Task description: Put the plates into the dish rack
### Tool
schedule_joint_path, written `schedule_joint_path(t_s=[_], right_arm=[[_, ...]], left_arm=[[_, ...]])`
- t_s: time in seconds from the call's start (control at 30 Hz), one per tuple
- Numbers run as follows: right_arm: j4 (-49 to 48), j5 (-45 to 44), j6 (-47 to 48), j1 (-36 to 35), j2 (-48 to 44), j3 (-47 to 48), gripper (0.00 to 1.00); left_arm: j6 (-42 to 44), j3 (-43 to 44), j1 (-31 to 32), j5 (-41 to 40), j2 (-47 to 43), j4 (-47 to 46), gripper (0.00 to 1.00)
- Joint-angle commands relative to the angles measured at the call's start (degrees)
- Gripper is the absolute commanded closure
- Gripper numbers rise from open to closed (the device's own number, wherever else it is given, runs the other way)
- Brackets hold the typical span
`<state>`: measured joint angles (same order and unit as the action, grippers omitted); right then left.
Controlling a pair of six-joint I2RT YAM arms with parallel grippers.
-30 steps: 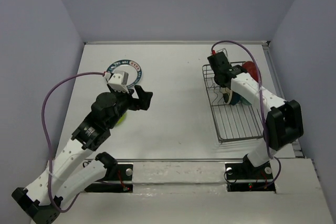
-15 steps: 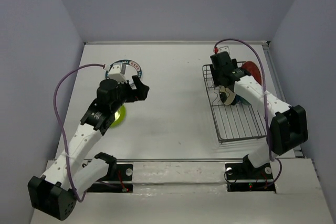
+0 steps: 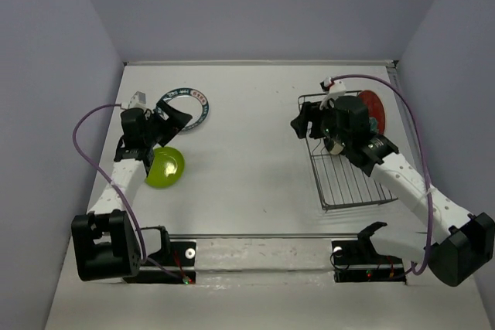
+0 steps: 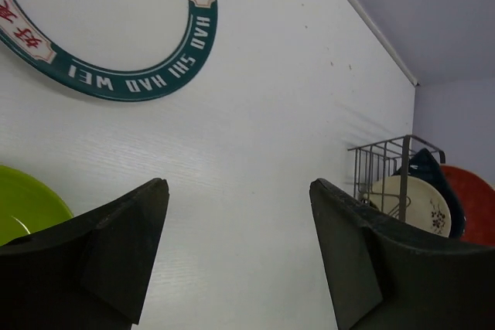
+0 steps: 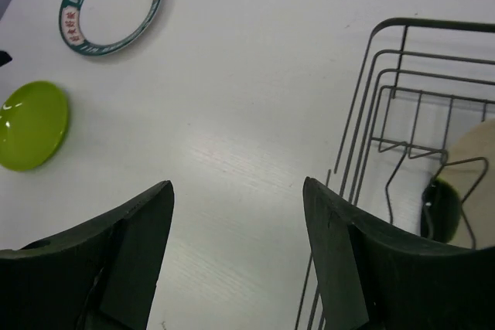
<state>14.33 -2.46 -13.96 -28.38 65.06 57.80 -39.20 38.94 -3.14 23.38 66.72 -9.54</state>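
The rack [image 3: 352,183] is part loaded. The green plate [image 3: 165,166] and white plate [image 3: 203,104] lie on the table [image 3: 255,160], well apart from it. The left gripper [image 4: 238,185], above them, and the right gripper [image 5: 237,183] gape wide, empty. Next, I reckon, the left must pinch a rim.

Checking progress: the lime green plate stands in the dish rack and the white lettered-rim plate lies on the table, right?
No. The lime green plate lies on the table, as the top external view shows; the white lettered-rim plate does too.

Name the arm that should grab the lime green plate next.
Left. The left claw hangs open just beside the lime green plate; the right claw, also open, is away at the dish rack.
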Motion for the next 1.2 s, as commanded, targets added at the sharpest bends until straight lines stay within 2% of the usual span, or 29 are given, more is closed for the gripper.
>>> schedule_joint_path(t_s=[0.0, 0.13, 0.27, 0.43, 0.53, 0.6, 0.8, 1.03, 1.17], right_arm=[[-11.6, 9.0, -5.3, -1.5, -2.1, -5.0, 0.27], [-16.0, 11.9, -7.2, -2.0, -3.6, -8.8, 0.27], [-17.5, 12.7, -7.2, -2.0, -5.1, -11.5, 0.27], [-19.3, 13.5, -7.0, -2.0, -5.3, -13.5, 0.27], [-19.5, 13.9, -6.8, -2.0, -5.1, -13.8, 0.27], [-19.6, 14.9, -7.0, -2.0, -5.4, -13.8, 0.27], [-21.4, 17.4, -7.9, -2.0, -6.5, -14.6, 0.28], [-21.4, 17.2, -7.9, -2.0, -5.4, -14.6, 0.3], [-21.7, 17.6, -8.5, -2.0, -5.0, -14.4, 0.3]], left_arm=[[-3.5, 4.2, -2.9, -3.0, 2.7, -4.2, 0.17], [-2.1, 9.2, -4.2, -10.3, 8.1, -1.9, 0.2], [-1.5, 13.7, -6.3, -11.3, 15.2, 0.2, 0.22], [0.5, 19.6, -8.1, -13.4, 24.5, 2.9, 0.2], [2.1, 21.8, -9.3, -14.1, 28.9, 3.8, 0.16], [3.6, 23.1, -9.7, -13.9, 31.3, 4.5, 0.12], [3.4, 24.8, -10.0, -10.8, 37.6, 2.0, 0.14], [1.9, 24.9, -9.9, -7.2, 42.0, -1.9, 0.19], [0.0, 23.8, -10.0, -4.8, 43.2, -5.7, 0.3]])
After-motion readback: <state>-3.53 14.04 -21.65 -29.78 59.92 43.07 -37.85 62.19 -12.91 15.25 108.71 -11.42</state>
